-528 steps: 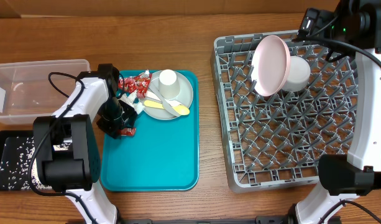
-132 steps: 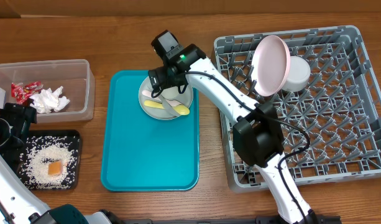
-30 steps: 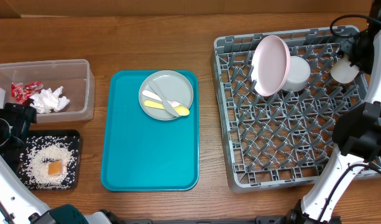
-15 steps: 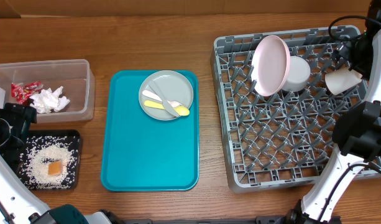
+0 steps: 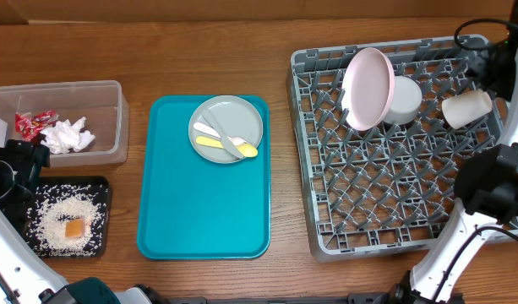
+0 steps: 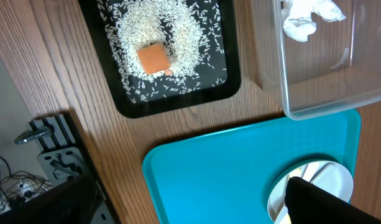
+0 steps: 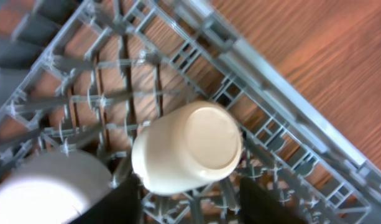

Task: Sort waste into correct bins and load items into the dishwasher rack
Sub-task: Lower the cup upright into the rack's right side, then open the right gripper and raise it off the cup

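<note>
The white cup [image 5: 466,108] [image 7: 187,146] lies tilted on the pegs at the far right of the grey dishwasher rack [image 5: 394,211]. My right gripper [image 5: 488,74] [image 7: 190,200] hangs just behind it, half open, with the cup just beyond its fingertips. A pale pink plate [image 5: 368,88] stands on edge against a white bowl [image 5: 405,101]. The grey-green plate [image 5: 227,128] holds the yellow spoon [image 5: 231,147] and the fork [image 5: 218,135]. Red wrappers [image 5: 32,123] and tissue [image 5: 68,135] lie in the clear tub [image 5: 89,89]. Rice and an orange cube [image 5: 73,229] [image 6: 154,58] fill the black tray [image 5: 9,190]. My left gripper [image 5: 18,165] [image 6: 187,190] is open and holds nothing.
The teal serving tray [image 5: 199,211] lies between the bins and the rack, with the grey-green plate at its far end. The right arm reaches over the rack's right edge. A cable loops above the rack's far right corner.
The right gripper let go of the white cup, which tipped onto the rack pegs. The gripper has drawn back a little from it. The left arm has risen and moved aside.
</note>
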Available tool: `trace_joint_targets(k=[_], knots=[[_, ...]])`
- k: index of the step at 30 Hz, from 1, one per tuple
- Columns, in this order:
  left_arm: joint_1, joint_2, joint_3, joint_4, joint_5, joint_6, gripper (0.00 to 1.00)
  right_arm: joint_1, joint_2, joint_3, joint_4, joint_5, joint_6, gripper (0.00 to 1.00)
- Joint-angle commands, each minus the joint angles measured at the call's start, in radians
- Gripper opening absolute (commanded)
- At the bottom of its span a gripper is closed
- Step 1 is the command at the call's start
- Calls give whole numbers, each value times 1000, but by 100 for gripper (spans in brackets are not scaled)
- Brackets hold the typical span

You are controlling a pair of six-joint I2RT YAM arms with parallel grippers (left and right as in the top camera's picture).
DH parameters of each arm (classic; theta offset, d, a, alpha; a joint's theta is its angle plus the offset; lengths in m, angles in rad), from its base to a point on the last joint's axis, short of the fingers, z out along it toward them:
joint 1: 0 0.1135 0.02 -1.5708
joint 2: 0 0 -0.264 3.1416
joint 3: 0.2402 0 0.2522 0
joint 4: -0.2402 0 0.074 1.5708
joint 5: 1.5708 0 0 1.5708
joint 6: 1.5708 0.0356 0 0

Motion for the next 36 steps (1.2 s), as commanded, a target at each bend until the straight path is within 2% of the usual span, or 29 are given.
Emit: trace_joint_targets(k=[1, 5, 7, 9, 12, 15, 25, 28, 30, 33, 36], knots=[[4, 2, -9, 1, -11, -14, 100, -52, -3, 24, 30, 24, -2, 37], [4, 2, -9, 1, -11, -14, 100, -100, 9, 24, 75, 19, -2, 25], [4, 2, -9, 1, -11, -14, 100, -118, 18, 24, 86, 1, -2, 24], [4, 2, -9, 1, -11, -14, 100, -137, 33, 24, 93, -36, -2, 23], [4, 2, -9, 0, -11, -14, 100, -153, 57, 19, 111, -156, -26, 14], [4, 2, -9, 1, -11, -14, 100, -148, 67, 16, 123, -223, -56, 13], [4, 2, -9, 0, -11, -14, 100, -59, 71, -26, 98, -225, -56, 13], [4, 2, -9, 1, -11, -14, 100, -30, 71, -69, 85, -226, -56, 19], [4, 2, -9, 1, -11, -14, 100, -17, 71, -89, 76, -240, -56, 19], [4, 2, -9, 0, -11, -14, 100, -4, 70, -93, 55, -248, -56, 6], [4, 2, -9, 0, -11, -14, 100, -2, 60, -63, 18, -293, -56, 4]])
